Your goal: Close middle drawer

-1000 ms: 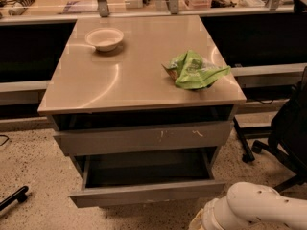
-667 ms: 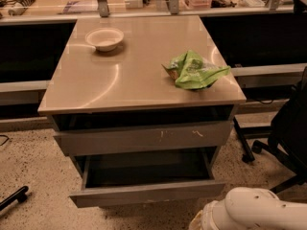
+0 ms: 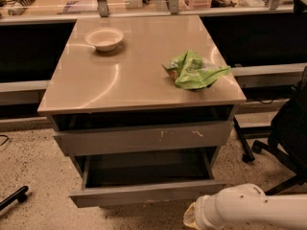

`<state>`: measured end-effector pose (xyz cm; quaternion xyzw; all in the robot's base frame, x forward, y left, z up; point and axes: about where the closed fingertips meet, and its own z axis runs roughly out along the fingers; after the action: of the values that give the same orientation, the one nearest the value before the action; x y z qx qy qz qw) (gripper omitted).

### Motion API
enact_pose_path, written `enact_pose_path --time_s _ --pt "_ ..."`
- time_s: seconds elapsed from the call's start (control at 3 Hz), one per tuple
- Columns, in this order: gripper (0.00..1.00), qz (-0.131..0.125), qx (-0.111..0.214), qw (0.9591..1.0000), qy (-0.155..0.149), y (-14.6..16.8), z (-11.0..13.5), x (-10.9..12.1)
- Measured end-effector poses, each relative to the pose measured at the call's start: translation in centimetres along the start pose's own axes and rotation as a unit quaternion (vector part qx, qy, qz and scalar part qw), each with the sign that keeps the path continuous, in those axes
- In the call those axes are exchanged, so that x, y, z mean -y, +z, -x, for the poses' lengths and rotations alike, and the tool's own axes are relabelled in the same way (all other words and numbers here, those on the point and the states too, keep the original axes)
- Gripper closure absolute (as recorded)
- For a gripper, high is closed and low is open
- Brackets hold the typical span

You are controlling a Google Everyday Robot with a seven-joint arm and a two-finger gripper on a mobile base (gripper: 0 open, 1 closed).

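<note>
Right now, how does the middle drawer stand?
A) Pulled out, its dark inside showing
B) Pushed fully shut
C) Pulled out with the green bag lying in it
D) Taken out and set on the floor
A: the middle drawer juts out beyond the scratched front above it, with nothing visible in its dark inside. The green bag lies on the cabinet top. The gripper shows at the end of the white arm at lower right.

The middle drawer point(image 3: 144, 194) stands pulled out under the table point(image 3: 120, 80). The jaws, on a white arm point(image 3: 249, 207), are low before its front's right end. A bowl point(image 3: 104, 38) sits near the table's far left corner, a green bag point(image 3: 194, 71) by the right edge.
</note>
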<state>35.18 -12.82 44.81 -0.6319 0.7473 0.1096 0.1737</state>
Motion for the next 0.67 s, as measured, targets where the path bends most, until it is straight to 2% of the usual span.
enact_pose_path --time_s 0.33,0.67 --pt "1.00 -0.004 0.005 0.9995 -0.032 2.0 0.4 2.0" --pt "1.00 -0.007 0.013 0.9989 -0.045 3.6 0.3 3.5"
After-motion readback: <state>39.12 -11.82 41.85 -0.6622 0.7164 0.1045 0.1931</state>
